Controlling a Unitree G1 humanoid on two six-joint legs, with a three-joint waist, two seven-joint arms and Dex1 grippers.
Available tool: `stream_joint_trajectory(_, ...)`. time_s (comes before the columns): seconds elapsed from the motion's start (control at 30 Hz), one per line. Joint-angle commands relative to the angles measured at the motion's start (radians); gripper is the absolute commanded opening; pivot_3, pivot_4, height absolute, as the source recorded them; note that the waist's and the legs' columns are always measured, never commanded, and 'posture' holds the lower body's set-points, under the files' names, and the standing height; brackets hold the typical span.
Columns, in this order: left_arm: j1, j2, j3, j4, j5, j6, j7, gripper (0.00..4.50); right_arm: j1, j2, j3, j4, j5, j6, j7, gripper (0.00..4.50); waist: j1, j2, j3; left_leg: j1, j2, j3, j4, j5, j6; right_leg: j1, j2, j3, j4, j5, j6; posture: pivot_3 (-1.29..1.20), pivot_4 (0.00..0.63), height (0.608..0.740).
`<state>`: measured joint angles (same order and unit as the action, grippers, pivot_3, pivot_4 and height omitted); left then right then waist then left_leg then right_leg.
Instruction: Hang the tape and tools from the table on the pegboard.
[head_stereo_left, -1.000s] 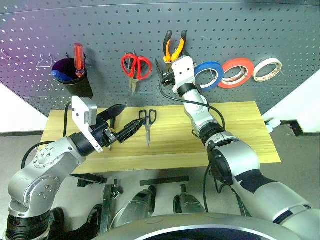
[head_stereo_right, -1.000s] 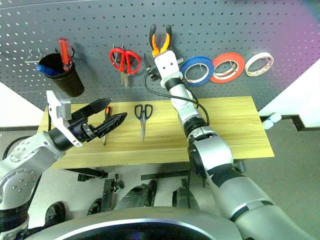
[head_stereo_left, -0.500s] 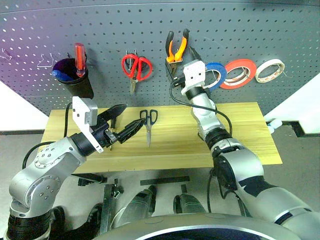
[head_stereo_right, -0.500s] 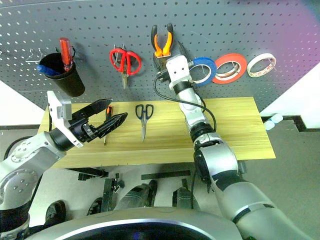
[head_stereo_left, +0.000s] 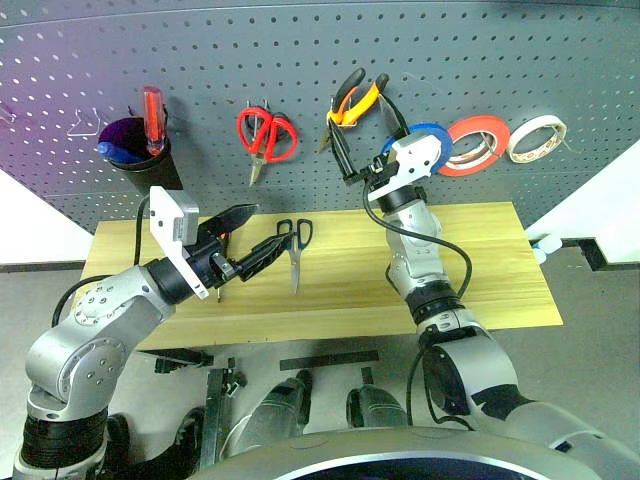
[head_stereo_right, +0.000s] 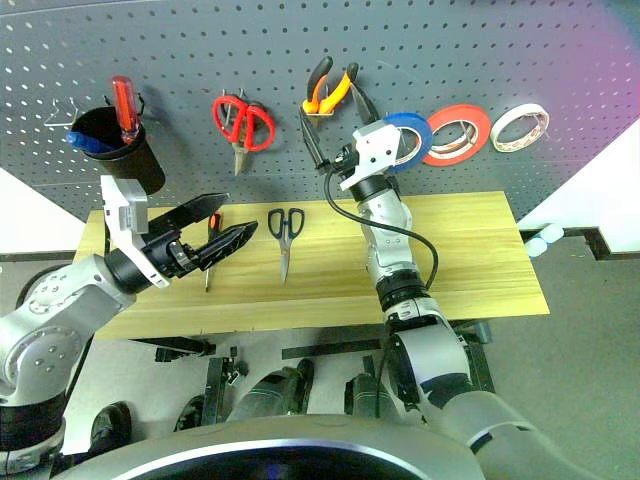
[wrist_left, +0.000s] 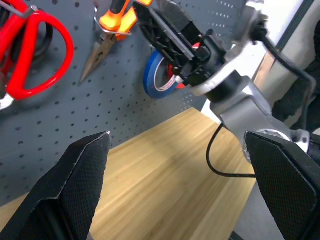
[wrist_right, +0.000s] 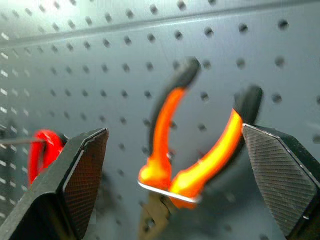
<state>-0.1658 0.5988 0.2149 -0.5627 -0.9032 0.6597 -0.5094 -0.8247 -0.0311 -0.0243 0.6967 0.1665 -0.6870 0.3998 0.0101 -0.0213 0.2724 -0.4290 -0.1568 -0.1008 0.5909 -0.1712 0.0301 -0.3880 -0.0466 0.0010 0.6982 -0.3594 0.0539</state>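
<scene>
Nearest me, my left gripper (head_stereo_left: 248, 241) hovers low over the table (head_stereo_left: 480, 270) with its black fingers spread wide and empty; the small screwdriver (head_stereo_right: 210, 248) lies just beneath it, and the dark-handled scissors (head_stereo_left: 296, 246) lie just past its fingertips, toward my right arm. Farther out, my right gripper (head_stereo_left: 368, 128) is raised to the pegboard (head_stereo_left: 500, 60), fingers also wide and holding nothing, straddling the orange-and-black pliers (wrist_right: 187, 145) that hang tilted on a hook. The blue tape (head_stereo_left: 432, 145) hangs just behind that gripper's wrist, beside a red-orange roll (head_stereo_left: 475, 144) and a cream-white roll (head_stereo_left: 535, 138).
</scene>
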Motion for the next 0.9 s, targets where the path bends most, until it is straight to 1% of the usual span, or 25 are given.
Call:
stream_joint_trajectory(0.03,-0.004,-0.001,0.007,-0.012,0.009,-0.024,-0.016,4.50,0.069,-0.007,0.014,-0.160,0.025,0.047,0.026,4.49,0.001,0.000,0.000,0.000,0.000,0.000,0.000,0.000,0.000,0.000,0.000,0.000,0.000,0.000,0.000,0.10,0.281,0.740)
stream_joint_trajectory(0.23,-0.009,-0.019,-0.006,0.013,0.042,-0.048,-0.035,4.50,0.261,-0.082,0.049,-0.458,0.032,0.233,0.069,4.49,0.003,0.000,0.000,-0.001,0.000,0.000,0.000,-0.001,0.001,0.000,0.000,0.000,-0.001,0.000,0.000,0.07,0.285,0.740)
stream_joint_trajectory(0.3,-0.018,-0.029,-0.014,0.034,0.061,-0.063,-0.043,4.50,0.321,-0.124,0.047,-0.549,0.062,0.363,0.083,4.49,0.002,0.000,0.000,-0.001,0.000,0.000,0.000,-0.001,0.001,0.000,0.000,0.000,-0.001,0.000,0.000,0.05,0.288,0.740)
stream_joint_trajectory(0.33,-0.023,-0.034,-0.018,0.048,0.073,-0.072,-0.049,4.50,0.345,-0.151,0.052,-0.588,0.082,0.464,0.097,4.49,0.001,0.000,0.000,-0.001,0.000,0.000,0.000,-0.001,0.001,0.000,0.000,0.000,-0.001,0.000,0.000,0.04,0.291,0.740)
stream_joint_trajectory(0.4,-0.036,-0.050,-0.030,0.085,0.106,-0.101,-0.061,4.50,0.381,-0.227,0.062,-0.648,0.052,0.574,0.121,4.49,0.001,0.001,0.001,-0.001,0.000,0.000,0.000,-0.003,0.005,0.000,0.000,0.000,-0.002,0.000,0.000,0.01,0.294,0.740)
stream_joint_trajectory(0.43,-0.041,-0.056,-0.038,0.104,0.123,-0.113,-0.067,4.50,0.393,-0.252,0.060,-0.681,0.076,0.640,0.136,4.49,0.001,0.000,0.002,-0.002,0.000,0.000,0.000,-0.004,0.005,-0.001,0.000,0.000,-0.002,0.000,0.000,0.01,0.293,0.740)
stream_joint_trajectory(0.5,-0.059,-0.082,-0.055,0.146,0.161,-0.150,-0.071,4.50,0.403,-0.307,0.043,-0.741,0.157,0.782,0.185,4.49,-0.002,0.002,0.003,-0.003,0.001,0.000,0.000,-0.004,0.007,-0.001,0.000,0.000,-0.003,0.000,0.000,-0.01,0.296,0.740)
stream_joint_trajectory(0.57,-0.077,-0.103,-0.079,0.190,0.218,-0.185,-0.064,4.50,0.405,-0.373,0.041,-0.768,0.167,0.879,0.224,4.49,-0.007,0.002,0.003,-0.007,0.001,0.000,0.001,-0.005,0.008,-0.001,0.000,0.000,-0.003,0.000,0.000,-0.03,0.296,0.740)
stream_joint_trajectory(0.63,-0.089,-0.125,-0.094,0.230,0.255,-0.211,-0.062,4.50,0.405,-0.426,0.028,-0.802,0.268,1.021,0.303,4.49,-0.012,0.002,0.004,-0.010,0.001,0.000,0.003,-0.005,0.008,-0.003,0.000,-0.001,-0.004,0.000,0.000,-0.05,0.298,0.740)
stream_joint_trajectory(0.7,-0.096,-0.140,-0.109,0.270,0.309,-0.235,-0.044,4.50,0.397,-0.496,0.056,-0.819,0.252,1.096,0.350,4.49,-0.024,0.002,0.004,-0.012,0.002,0.000,0.004,-0.003,0.006,-0.003,0.000,-0.002,-0.008,0.000,0.000,-0.06,0.301,0.740)
stream_joint_trajectory(0.73,-0.098,-0.152,-0.113,0.286,0.334,-0.248,-0.029,4.50,0.398,-0.527,0.071,-0.840,0.259,1.116,0.393,4.49,-0.028,0.002,0.004,-0.013,0.002,0.000,0.004,-0.004,0.007,-0.002,0.000,-0.003,-0.010,0.000,0.000,-0.06,0.304,0.740)
stream_joint_trajectory(0.77,-0.100,-0.163,-0.118,0.302,0.343,-0.236,-0.009,4.50,0.385,-0.553,0.080,-0.851,0.278,1.179,0.416,4.49,-0.030,0.002,0.005,-0.014,0.002,0.000,0.004,-0.005,0.008,-0.002,0.000,-0.003,-0.011,0.000,0.001,-0.06,0.306,0.740)
stream_joint_trajectory(0.83,-0.100,-0.180,-0.129,0.326,0.383,-0.236,0.026,4.50,0.359,-0.577,0.084,-0.859,0.298,1.249,0.437,4.49,-0.035,0.000,0.007,-0.014,0.002,0.000,0.005,-0.005,0.009,-0.002,0.000,-0.003,-0.014,0.001,0.001,-0.07,0.310,0.740)
stream_joint_trajectory(0.9,-0.099,-0.193,-0.133,0.334,0.403,-0.199,0.066,4.50,0.330,-0.609,0.085,-0.857,0.323,1.318,0.480,4.49,-0.041,-0.003,0.012,-0.015,0.002,0.000,0.005,-0.006,0.010,-0.001,0.000,-0.003,-0.014,0.001,0.001,-0.06,0.317,0.740)
